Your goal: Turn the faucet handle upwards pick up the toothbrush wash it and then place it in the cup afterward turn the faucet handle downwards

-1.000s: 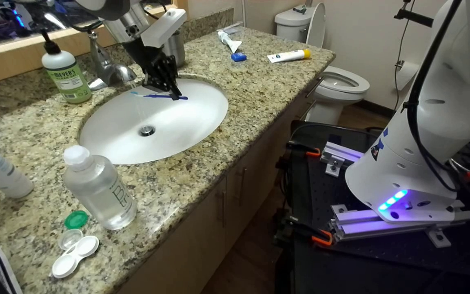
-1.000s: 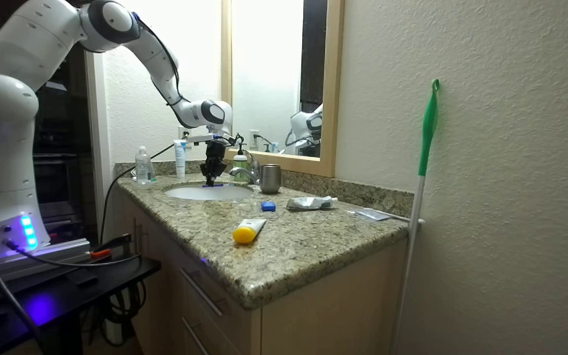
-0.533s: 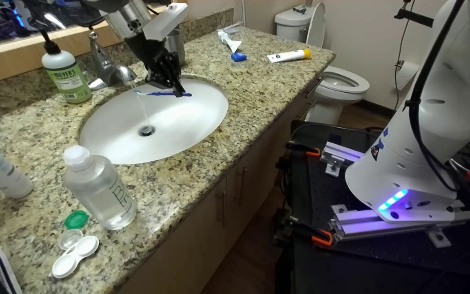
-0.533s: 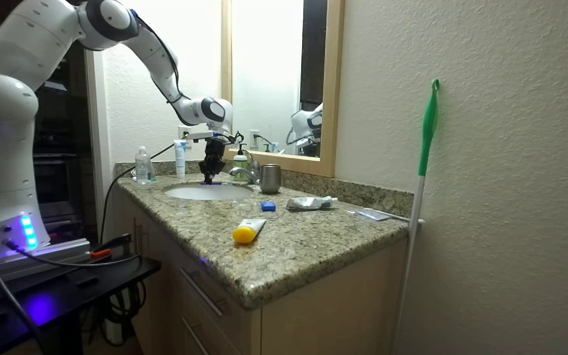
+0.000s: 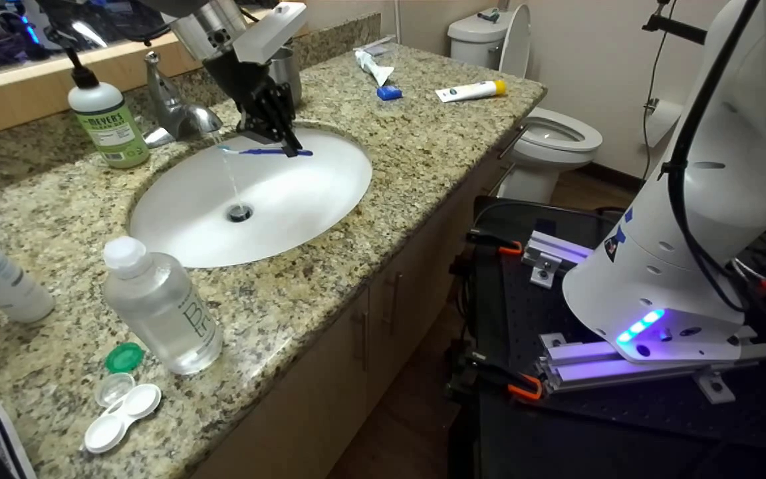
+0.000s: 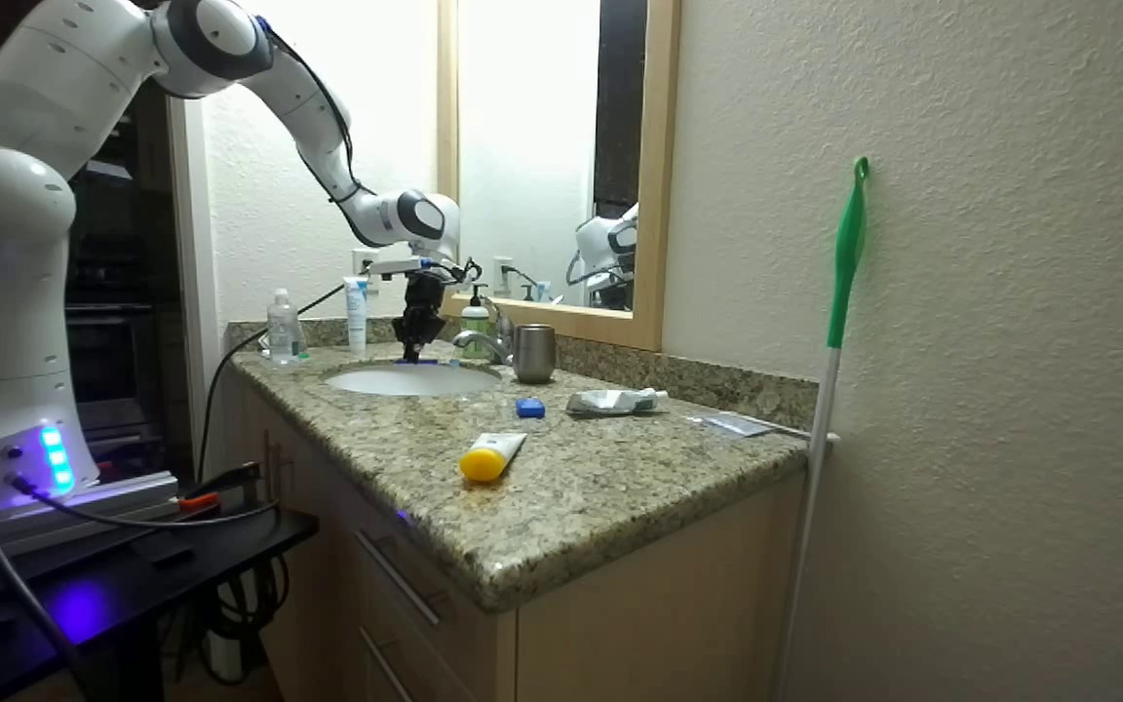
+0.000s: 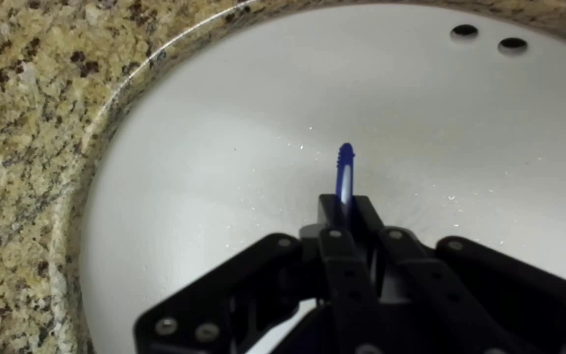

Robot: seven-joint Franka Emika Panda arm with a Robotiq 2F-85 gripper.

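Observation:
My gripper (image 5: 293, 153) is shut on the blue toothbrush (image 5: 260, 152) and holds it level above the sink bowl (image 5: 316, 193). In the wrist view the toothbrush's handle end (image 7: 345, 169) sticks out between the black fingertips (image 7: 349, 211). The light-blue head (image 5: 223, 148) is under the spout of the chrome faucet (image 5: 187, 120), touching a thin water stream (image 5: 231, 176) that falls to the drain. The faucet handle (image 5: 151, 60) stands upright on the faucet. The grey metal cup (image 6: 534, 353) stands upright beside the faucet; it is partly hidden behind my gripper in an exterior view (image 5: 288, 76).
A green soap bottle (image 5: 109, 123) stands beside the faucet. A clear bottle (image 5: 163, 313), a white tube (image 5: 0, 276) and a contact lens case (image 5: 122, 418) are at the near end. A blue box (image 5: 389, 92), crumpled tube (image 5: 374, 66) and yellow-capped tube (image 5: 469, 91) lie beyond the cup.
Over the first half second my gripper and the toothbrush rose slightly, and the head came into the water stream. Since then they have hardly moved, and water runs off the head.

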